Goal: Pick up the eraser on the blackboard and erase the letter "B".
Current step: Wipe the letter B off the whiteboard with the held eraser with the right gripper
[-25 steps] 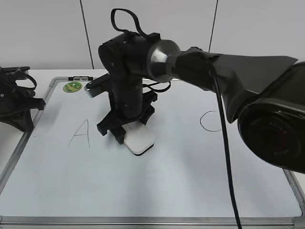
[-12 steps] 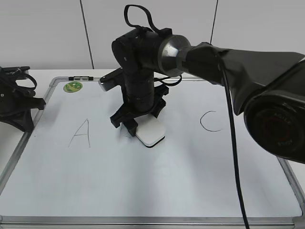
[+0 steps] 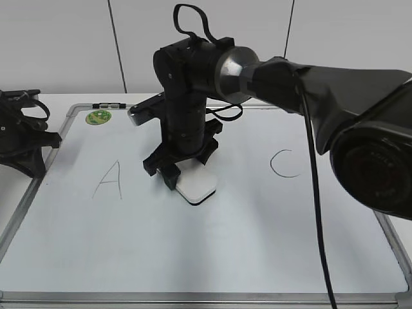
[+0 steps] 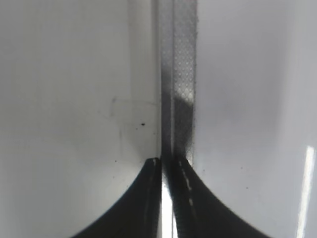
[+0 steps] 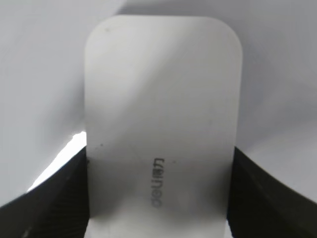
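r hand (image 3: 182, 175) clamped on eraser (image 3: 196, 185)

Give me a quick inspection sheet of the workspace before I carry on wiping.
Surface: whiteboard flat, white, silver frame.
Job's things: eraser flat on the board between drawn A and drawn C; no letter "B" visible.
Clutter: green sticker at the board's far left corner.
Grippers: right gripper shut on the eraser's sides; left gripper shut, parked off the board's left edge.
Cables: black cable runs along the right arm.
Surroundings: pale wall panels behind; nothing else seen.
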Controlling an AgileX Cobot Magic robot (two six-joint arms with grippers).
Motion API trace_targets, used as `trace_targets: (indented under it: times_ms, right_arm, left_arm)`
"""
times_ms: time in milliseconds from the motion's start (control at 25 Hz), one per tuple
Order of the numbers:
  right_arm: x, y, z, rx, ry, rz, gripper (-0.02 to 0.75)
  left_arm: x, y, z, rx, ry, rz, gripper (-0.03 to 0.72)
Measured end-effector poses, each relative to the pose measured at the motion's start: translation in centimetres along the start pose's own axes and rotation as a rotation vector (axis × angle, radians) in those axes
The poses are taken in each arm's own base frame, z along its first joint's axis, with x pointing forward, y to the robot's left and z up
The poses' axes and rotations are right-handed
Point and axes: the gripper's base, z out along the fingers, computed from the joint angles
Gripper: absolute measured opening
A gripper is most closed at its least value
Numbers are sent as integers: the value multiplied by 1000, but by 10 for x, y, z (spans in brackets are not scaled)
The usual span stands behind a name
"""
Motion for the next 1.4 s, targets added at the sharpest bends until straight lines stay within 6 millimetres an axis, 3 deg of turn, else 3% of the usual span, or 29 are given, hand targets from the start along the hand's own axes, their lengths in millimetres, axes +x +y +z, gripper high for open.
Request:
trace_targets:
  times_ms: [360,600,800,1120,1400]
  right_arm:
    - [-1,31,-1,-48,-2,-79,529]
    - [-1,33,-1,-35,-2,-93,529]
    - [-1,18,-1,-35,-1,-61,529]
    - [5,-37,1,10,6,36,529]
    - [5,-45,-2,15,2,53,529]
  left_arm:
    - [0,0,0,0,0,0,55]
    - [0,0,0,0,0,0,55]
    - [0,0,0,1,0,-1,55]
    - [0,0,0,2,-2,-3,55]
    - [0,0,0,4,-4,-4,55]
